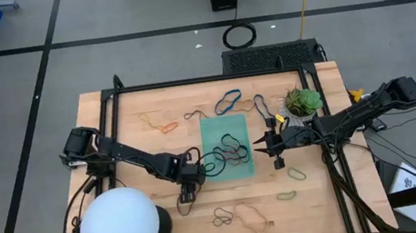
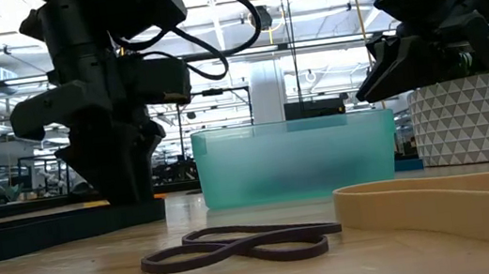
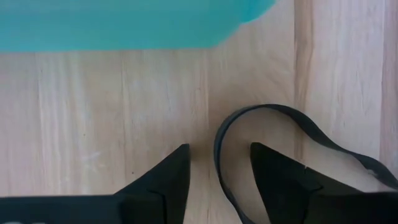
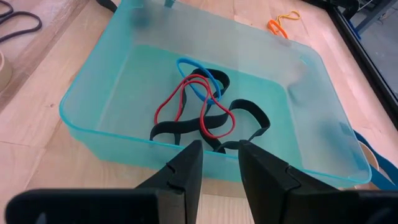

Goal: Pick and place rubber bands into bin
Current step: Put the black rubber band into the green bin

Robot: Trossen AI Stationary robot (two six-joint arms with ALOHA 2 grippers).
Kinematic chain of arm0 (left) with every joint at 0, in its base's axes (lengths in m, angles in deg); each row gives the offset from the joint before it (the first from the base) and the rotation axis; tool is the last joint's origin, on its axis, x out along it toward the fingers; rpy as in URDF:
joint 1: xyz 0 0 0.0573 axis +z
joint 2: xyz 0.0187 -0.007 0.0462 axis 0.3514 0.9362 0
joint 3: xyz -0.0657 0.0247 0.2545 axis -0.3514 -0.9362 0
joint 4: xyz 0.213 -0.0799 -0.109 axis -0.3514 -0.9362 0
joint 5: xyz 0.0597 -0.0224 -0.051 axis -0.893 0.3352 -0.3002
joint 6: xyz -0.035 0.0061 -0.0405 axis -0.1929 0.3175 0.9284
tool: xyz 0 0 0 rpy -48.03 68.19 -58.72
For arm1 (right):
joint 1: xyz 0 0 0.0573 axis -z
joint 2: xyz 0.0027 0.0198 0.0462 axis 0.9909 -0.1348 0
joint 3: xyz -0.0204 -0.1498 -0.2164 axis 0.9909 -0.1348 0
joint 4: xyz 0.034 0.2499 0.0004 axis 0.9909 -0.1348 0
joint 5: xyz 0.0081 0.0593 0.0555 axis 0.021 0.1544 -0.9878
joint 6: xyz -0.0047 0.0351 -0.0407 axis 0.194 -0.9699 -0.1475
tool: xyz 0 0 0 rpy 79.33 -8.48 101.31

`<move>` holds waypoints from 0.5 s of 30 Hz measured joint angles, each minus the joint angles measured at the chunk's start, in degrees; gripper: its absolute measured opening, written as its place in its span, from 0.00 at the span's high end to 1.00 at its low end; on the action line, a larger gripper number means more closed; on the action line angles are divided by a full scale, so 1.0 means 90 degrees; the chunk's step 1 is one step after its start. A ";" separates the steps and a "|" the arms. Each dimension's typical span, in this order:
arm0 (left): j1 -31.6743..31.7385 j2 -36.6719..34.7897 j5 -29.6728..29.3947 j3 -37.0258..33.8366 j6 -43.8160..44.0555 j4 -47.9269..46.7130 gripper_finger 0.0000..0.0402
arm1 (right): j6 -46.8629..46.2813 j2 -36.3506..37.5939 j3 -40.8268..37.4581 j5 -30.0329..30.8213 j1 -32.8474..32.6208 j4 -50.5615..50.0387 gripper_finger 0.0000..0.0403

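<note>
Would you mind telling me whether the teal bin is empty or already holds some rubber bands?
Not empty: the bin holds a red band, a blue band and black bands.

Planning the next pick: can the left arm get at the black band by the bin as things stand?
Probably yes. The left gripper is down at the table with its fingers open astride one strand of the black band, just short of the bin. Nothing lies between.

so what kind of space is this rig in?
Likely a robotics lab or open industrial workspace: a wooden table on grey floor marked with black tape, cables trailing over it, and ceiling lights over distant workstations.
</note>
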 joint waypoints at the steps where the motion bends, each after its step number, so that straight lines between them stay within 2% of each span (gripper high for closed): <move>1: 0.0000 0.0000 -0.0002 0.0000 0.0000 0.0002 0.60 | 0.0000 0.0000 0.0000 0.0000 0.0000 0.0000 0.75; 10: 0.0054 -0.0003 0.0001 0.0000 0.0001 0.0011 0.96 | 0.0000 0.0000 0.0000 0.0000 0.0000 0.0000 0.75; 15: 0.0085 -0.0007 0.0064 0.0000 -0.0176 -0.0001 0.97 | 0.0000 0.0000 0.0000 0.0000 0.0000 0.0000 0.75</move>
